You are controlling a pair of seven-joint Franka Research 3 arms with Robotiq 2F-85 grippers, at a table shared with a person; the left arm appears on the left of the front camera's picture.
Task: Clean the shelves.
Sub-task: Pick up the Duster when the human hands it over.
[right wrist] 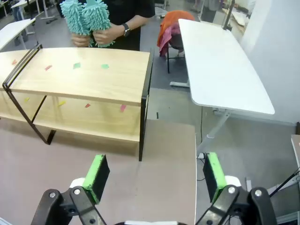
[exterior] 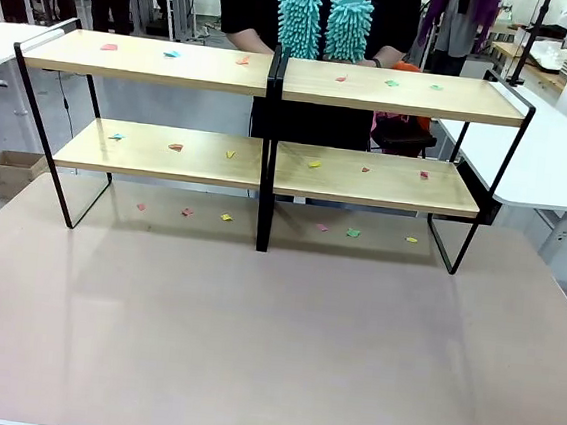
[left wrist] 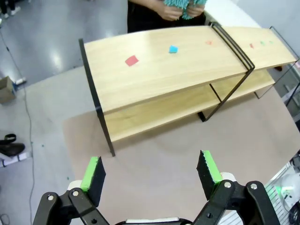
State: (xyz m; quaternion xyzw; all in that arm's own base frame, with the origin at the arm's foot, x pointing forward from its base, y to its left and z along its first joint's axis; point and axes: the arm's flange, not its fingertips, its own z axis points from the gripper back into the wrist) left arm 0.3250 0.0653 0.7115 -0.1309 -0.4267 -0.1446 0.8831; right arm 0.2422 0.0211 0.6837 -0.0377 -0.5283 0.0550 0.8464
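The shelves (exterior: 276, 76) stand across the far half of the pinkish-brown table, two tiers of light wood on a black frame, also seen as shelves (left wrist: 159, 70) and shelves (right wrist: 84, 75). Small coloured paper scraps (exterior: 173, 53) lie scattered on both tiers and on the tabletop beneath. A person behind the rack holds two teal fluffy dusters (exterior: 322, 20) upright in both hands. My left gripper (left wrist: 152, 173) hovers open above the table's left front. My right gripper (right wrist: 154, 171) hovers open near the table's right edge. Neither holds anything.
A white desk (right wrist: 220, 56) stands right of the table with an orange cloth (right wrist: 171, 23) on a chair beside it. A cardboard box (exterior: 11, 171) sits on the floor at left. The table's near half (exterior: 270, 352) is bare.
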